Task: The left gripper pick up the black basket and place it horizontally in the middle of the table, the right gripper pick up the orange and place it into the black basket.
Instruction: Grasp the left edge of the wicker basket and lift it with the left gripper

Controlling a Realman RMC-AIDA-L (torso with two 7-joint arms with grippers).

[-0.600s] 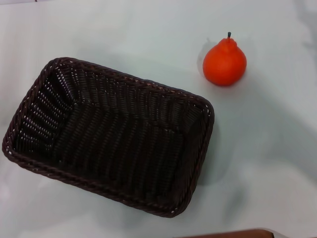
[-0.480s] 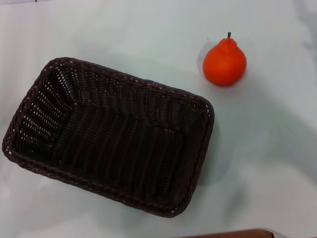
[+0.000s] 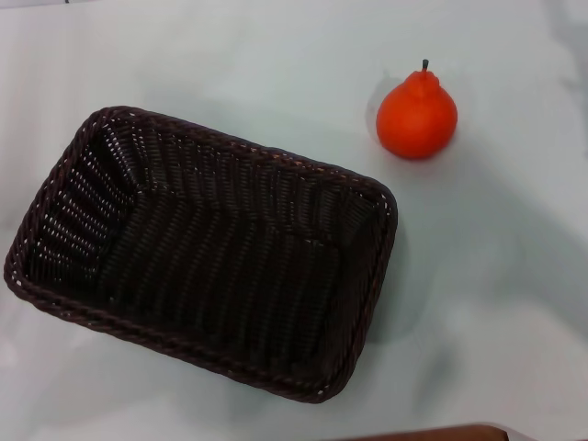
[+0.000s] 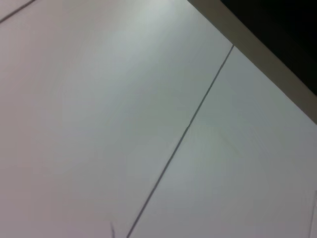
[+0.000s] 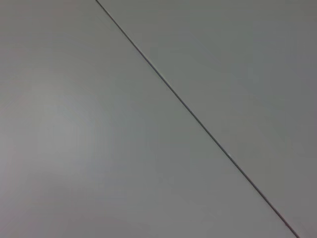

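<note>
In the head view the black basket lies on the white table, left of centre and turned at a slant, its long side running from upper left to lower right. It is empty. The orange pear stands upright on the table at the far right, apart from the basket's far right corner. Neither gripper shows in any view. The left and right wrist views show plain pale surfaces crossed by a thin dark seam.
A brown edge shows at the bottom of the head view, below the table. The left wrist view has a beige strip and a dark area in one corner.
</note>
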